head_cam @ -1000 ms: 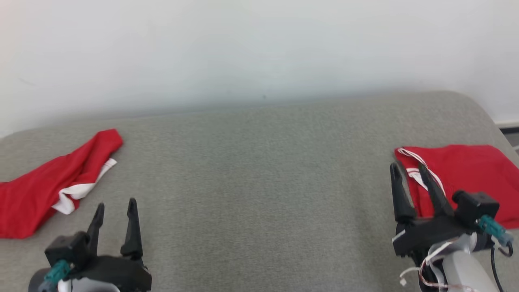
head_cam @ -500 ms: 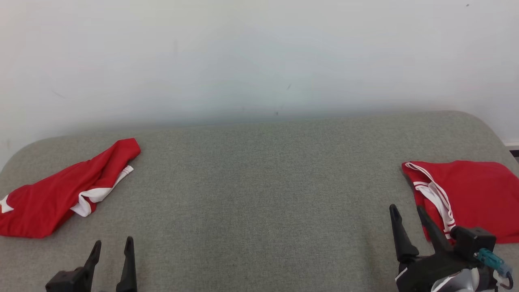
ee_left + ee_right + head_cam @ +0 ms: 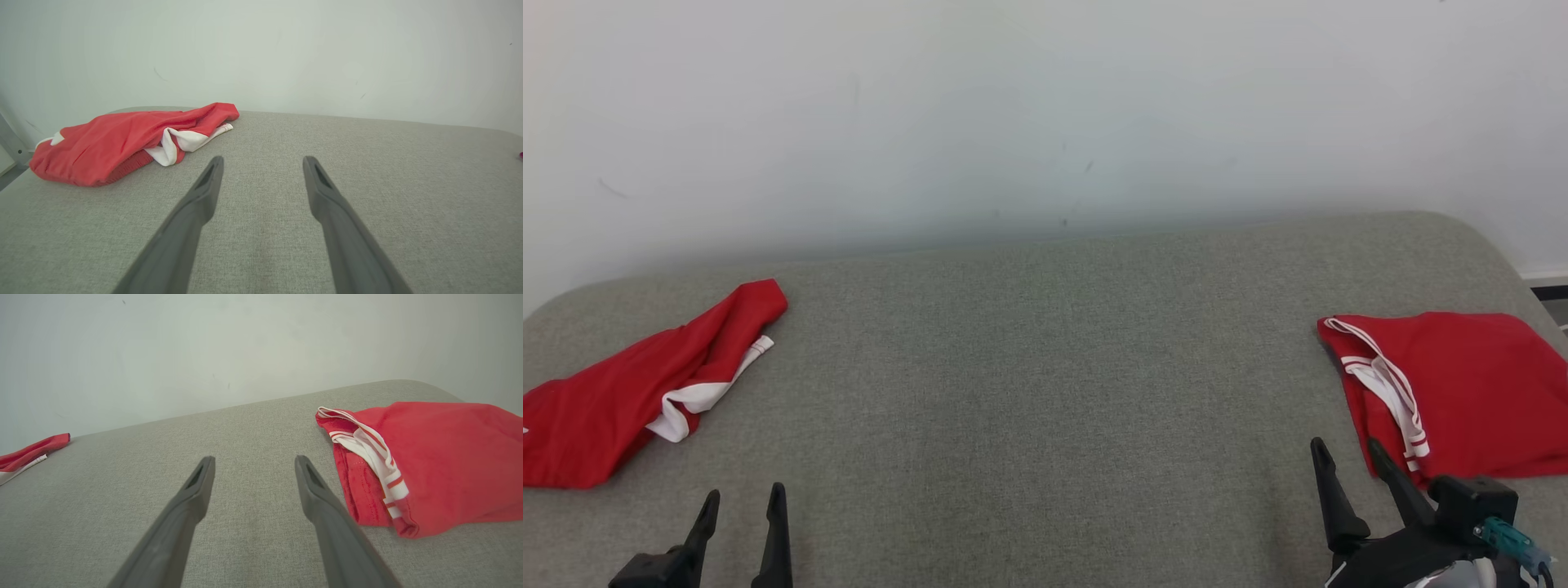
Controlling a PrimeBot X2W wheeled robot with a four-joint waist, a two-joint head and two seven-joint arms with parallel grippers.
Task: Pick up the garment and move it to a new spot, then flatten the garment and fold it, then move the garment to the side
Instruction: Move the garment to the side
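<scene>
Two red garments (image 3: 621, 400) (image 3: 1462, 392) lie on grey, seemingly padded surface (image 3: 1045, 367) by white wall (image 3: 1045, 106); left pincer (image 3: 745, 491), right pincer (image 3: 1346, 444) spread.

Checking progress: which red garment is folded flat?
The right-hand garment, a flat rectangle with white stripes along one edge; the left-hand garment lies bunched up.

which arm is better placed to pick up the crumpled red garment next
Left. The open left pincer is on the same side as the crumpled garment, which lies just ahead to its left. The open right pincer is far across the grey surface, beside the folded garment.
</scene>
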